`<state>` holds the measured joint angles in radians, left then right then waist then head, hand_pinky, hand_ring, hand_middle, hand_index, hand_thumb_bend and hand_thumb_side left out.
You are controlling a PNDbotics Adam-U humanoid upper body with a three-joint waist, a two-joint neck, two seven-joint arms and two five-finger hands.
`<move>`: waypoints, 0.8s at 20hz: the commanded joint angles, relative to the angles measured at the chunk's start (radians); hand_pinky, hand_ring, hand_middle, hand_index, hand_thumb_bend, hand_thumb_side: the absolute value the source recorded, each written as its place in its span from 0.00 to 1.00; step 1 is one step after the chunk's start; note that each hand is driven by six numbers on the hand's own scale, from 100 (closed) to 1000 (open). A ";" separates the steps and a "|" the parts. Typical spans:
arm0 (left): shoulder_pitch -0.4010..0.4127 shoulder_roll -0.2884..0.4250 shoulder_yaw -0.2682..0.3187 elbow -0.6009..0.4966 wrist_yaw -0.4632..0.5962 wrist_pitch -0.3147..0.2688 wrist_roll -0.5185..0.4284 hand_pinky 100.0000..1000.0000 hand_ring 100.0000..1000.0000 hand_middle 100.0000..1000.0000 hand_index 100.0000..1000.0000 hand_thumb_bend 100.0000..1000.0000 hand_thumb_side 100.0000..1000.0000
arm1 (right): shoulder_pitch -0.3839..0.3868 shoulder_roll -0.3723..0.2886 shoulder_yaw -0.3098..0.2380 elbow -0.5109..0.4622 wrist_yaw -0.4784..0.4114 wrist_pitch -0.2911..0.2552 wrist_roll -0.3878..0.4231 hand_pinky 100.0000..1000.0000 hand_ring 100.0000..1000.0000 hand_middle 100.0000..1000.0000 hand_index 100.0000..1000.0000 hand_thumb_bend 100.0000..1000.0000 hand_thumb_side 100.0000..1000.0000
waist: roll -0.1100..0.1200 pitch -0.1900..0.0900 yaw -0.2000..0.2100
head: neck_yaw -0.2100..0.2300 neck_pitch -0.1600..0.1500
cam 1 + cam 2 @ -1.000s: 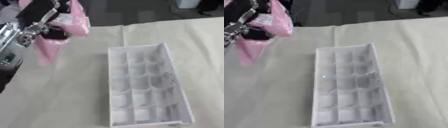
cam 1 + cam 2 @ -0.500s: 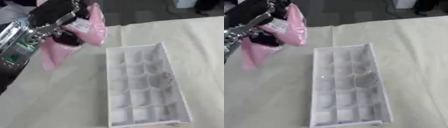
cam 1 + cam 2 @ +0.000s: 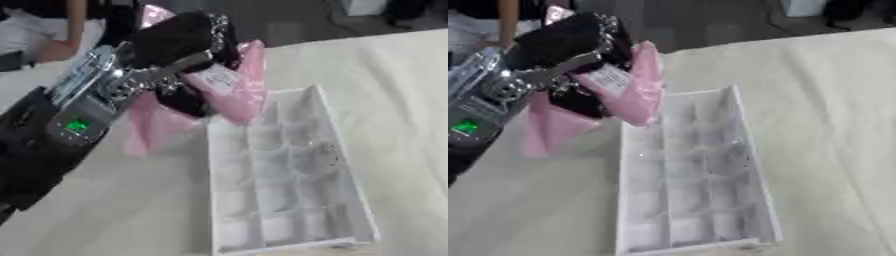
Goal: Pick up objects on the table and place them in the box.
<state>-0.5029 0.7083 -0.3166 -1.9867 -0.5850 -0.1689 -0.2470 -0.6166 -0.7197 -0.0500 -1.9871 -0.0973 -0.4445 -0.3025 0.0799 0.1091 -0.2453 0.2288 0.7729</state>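
My left hand (image 3: 179, 47) is shut on a pink plastic bag (image 3: 229, 87) with a white label, held in the air over the far left corner of the box. The bag's loose end (image 3: 144, 127) hangs down to the left of the box. The box is a long white tray (image 3: 284, 172) split into several small compartments, lying on the cream tablecloth; its compartments look bare. My right hand does not show in either view.
My left forearm (image 3: 74, 122), black and silver with a green-lit display, crosses the left side. Cream cloth (image 3: 402, 100) lies to the right of the box and in front of it. Beyond the table's far edge is a dark floor.
My left hand has carried the pink bag rightward and nearer, from left of the box to over its far left corner. The view has hardly shifted.
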 commanded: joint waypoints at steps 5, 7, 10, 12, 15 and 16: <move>-0.036 -0.057 -0.027 -0.013 0.075 -0.006 -0.049 0.00 0.09 0.22 0.30 0.12 0.31 | -0.021 -0.023 -0.006 -0.013 -0.002 0.005 0.002 0.61 0.73 0.74 0.73 0.00 0.90 | 0.002 -0.014 -0.001 | 0.013 -0.003; -0.046 -0.070 -0.038 -0.013 0.099 -0.018 -0.060 0.00 0.17 0.28 0.35 0.12 0.43 | -0.022 -0.022 -0.005 -0.013 -0.003 0.007 0.004 0.61 0.73 0.74 0.73 0.00 0.90 | 0.004 -0.013 -0.003 | 0.013 -0.003; -0.060 -0.087 -0.049 -0.013 0.122 -0.030 -0.082 0.03 0.23 0.36 0.41 0.14 0.51 | -0.023 -0.022 -0.004 -0.013 -0.003 0.008 0.006 0.61 0.73 0.74 0.73 0.00 0.91 | 0.005 -0.013 -0.008 | 0.010 -0.003; -0.067 -0.095 -0.051 -0.013 0.131 -0.033 -0.089 0.04 0.24 0.38 0.41 0.15 0.52 | -0.023 -0.021 -0.004 -0.013 -0.003 0.009 0.006 0.61 0.73 0.74 0.73 0.00 0.92 | 0.007 -0.014 -0.012 | 0.008 -0.003; -0.077 -0.106 -0.052 -0.013 0.140 -0.033 -0.096 0.06 0.26 0.39 0.42 0.16 0.53 | -0.023 -0.020 -0.003 -0.013 -0.005 0.011 0.006 0.61 0.73 0.74 0.73 0.00 0.92 | 0.010 -0.016 -0.016 | 0.005 -0.003; -0.080 -0.109 -0.052 -0.013 0.142 -0.032 -0.097 0.08 0.27 0.41 0.42 0.16 0.56 | -0.023 -0.020 -0.003 -0.013 -0.005 0.012 0.007 0.61 0.73 0.74 0.73 0.00 0.92 | 0.011 -0.016 -0.016 | 0.004 -0.003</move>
<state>-0.5656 0.5935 -0.3715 -1.9868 -0.4542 -0.1993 -0.3393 -0.6249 -0.7194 -0.0493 -1.9871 -0.0976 -0.4358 -0.2954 0.0968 0.1091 -0.2607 0.2332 0.7729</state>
